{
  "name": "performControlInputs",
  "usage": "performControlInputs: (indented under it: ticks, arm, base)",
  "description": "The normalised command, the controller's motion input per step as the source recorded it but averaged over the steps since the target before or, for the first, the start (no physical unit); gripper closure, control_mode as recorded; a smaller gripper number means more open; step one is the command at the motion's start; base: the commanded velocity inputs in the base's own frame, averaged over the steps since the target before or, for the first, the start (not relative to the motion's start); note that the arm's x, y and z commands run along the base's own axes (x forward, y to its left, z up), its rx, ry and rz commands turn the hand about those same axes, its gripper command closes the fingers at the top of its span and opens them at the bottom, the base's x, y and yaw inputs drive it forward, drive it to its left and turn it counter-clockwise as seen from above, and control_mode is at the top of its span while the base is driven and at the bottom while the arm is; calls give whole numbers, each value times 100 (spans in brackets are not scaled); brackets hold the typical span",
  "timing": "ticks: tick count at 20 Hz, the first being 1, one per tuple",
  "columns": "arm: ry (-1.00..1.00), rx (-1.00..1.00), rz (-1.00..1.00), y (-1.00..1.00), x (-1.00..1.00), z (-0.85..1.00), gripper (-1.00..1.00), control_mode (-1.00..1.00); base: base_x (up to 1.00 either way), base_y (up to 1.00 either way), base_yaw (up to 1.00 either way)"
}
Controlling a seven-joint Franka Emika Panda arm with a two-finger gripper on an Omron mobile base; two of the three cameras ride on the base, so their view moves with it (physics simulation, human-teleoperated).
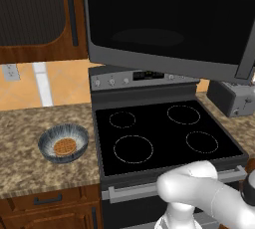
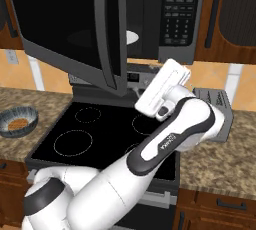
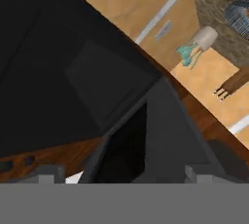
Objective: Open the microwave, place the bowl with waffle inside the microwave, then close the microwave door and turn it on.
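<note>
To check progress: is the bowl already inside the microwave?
No, the bowl with the waffle sits on the counter left of the stove.

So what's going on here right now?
The microwave door stands swung open over the stove, and the arm is raised beside its edge; the hand view looks along the door, but whether the gripper is open or shut cannot be told. The bowl with the waffle sits on the counter left of the stove, not yet picked up.
</note>
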Motion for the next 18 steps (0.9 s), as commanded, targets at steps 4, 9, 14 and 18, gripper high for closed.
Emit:
performControlInputs:
  ticks: [4,9,14,18]
  arm:
    - [-50,-43,39,99,-36,6,-100,-100]
    - [-44,-33,24,100,-97,23,-100,-100]
    - [-31,-18,22,100,-100,6,-100,-100]
    - [-28,-11,11,100,-100,0,-100,-100]
  base:
    - [0,0,0]
    - [0,0,0]
    - [0,0,0]
    - [0,0,0]
